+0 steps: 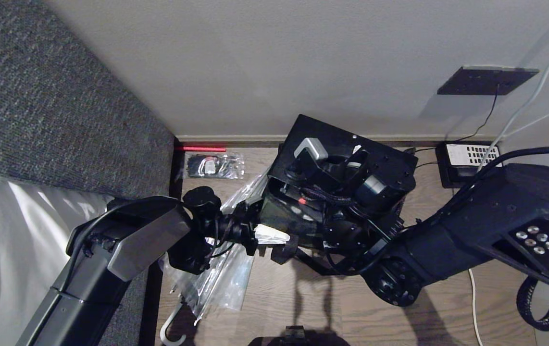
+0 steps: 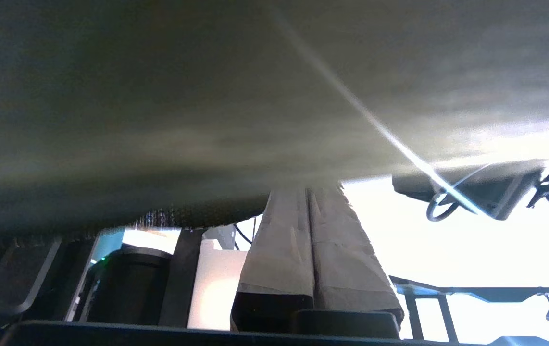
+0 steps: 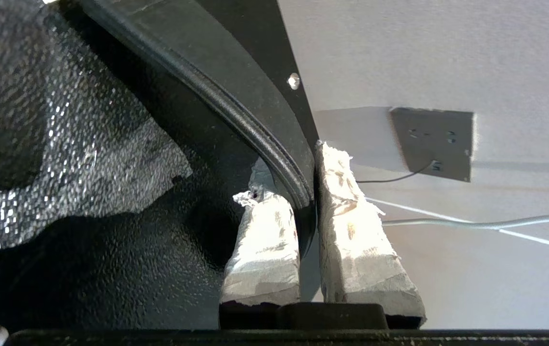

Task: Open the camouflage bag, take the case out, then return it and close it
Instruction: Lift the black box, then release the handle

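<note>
The camouflage bag (image 1: 337, 139) stands on the wooden floor by the wall, with a black panel of it tilted up. My right gripper (image 3: 298, 187) is shut on that panel's piped black rim (image 3: 236, 115), one taped finger on each side. Beside the rim shows the dark embossed lining (image 3: 63, 144). My left gripper (image 1: 269, 235) reaches in from the left at the bag's near side. Its taped fingers (image 2: 279, 250) are pressed together, and their tips meet a blurred olive surface (image 2: 207, 96). I cannot tell whether they pinch anything. The case is hidden.
A clear plastic-wrapped umbrella (image 1: 226, 274) lies on the floor under my left arm. A small plastic packet (image 1: 214, 166) sits near the skirting. A black box (image 1: 469, 161), white cables and a wall socket (image 1: 486, 79) are at the right. Grey upholstery (image 1: 39, 120) fills the left.
</note>
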